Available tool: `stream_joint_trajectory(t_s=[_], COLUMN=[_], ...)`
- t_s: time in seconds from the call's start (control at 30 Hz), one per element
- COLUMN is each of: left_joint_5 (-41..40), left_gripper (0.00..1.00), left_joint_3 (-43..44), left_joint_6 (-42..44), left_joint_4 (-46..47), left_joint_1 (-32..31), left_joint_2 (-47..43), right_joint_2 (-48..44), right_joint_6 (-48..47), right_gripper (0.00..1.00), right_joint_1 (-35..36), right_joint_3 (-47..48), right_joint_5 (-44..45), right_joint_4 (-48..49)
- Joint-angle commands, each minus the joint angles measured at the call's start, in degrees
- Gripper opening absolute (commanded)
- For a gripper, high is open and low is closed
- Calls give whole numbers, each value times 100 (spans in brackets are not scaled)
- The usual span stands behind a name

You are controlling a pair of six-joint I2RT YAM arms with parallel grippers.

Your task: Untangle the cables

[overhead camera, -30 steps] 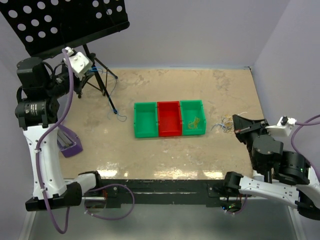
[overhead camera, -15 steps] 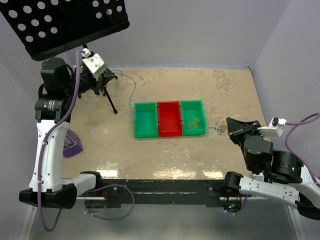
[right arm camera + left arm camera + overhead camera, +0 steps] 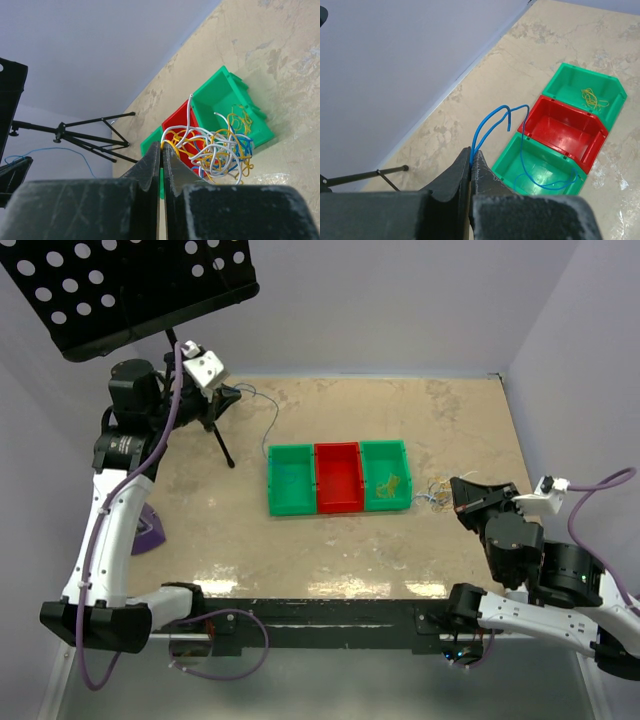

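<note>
A hair-thin blue cable [image 3: 490, 119] [image 3: 272, 420] arcs from the closed left jaws and droops into the left green bin [image 3: 274, 502], a yellow curl [image 3: 592, 97] lies in the right green bin [image 3: 404, 450], and a white, yellow and blue tangle [image 3: 215, 147] [image 3: 435, 495] bunches at the closed right jaws.

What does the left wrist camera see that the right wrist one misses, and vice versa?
Only left wrist: where the blue cable goes, from the shut left gripper down into a green bin. Only right wrist: a tangle of white, yellow and blue cables at the shut right gripper's tips. Both: the red bin between two green ones, and the stand's legs.
</note>
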Motion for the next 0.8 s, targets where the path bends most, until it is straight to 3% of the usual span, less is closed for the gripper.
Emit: stream_joint_trajectory(t_s=[0.0,0.23,0.77], left_joint_5=[-83,-189,-312], left_gripper=[0,0,0], left_joint_3=[-148,-386,1231], left_joint_6=[-173,-234,-419], left_joint_4=[520,819,758], left_joint_1=[-115,-247,-608], left_joint_2=[76,252,577], right_joint_2=[-65,5,128], right_joint_6=[166,166,140], right_gripper=[0,0,0], right_joint_1=[29,29,29], right_joint_3=[-34,-34,10], right_joint_5=[33,16,-28], right_joint_4=[73,117,170])
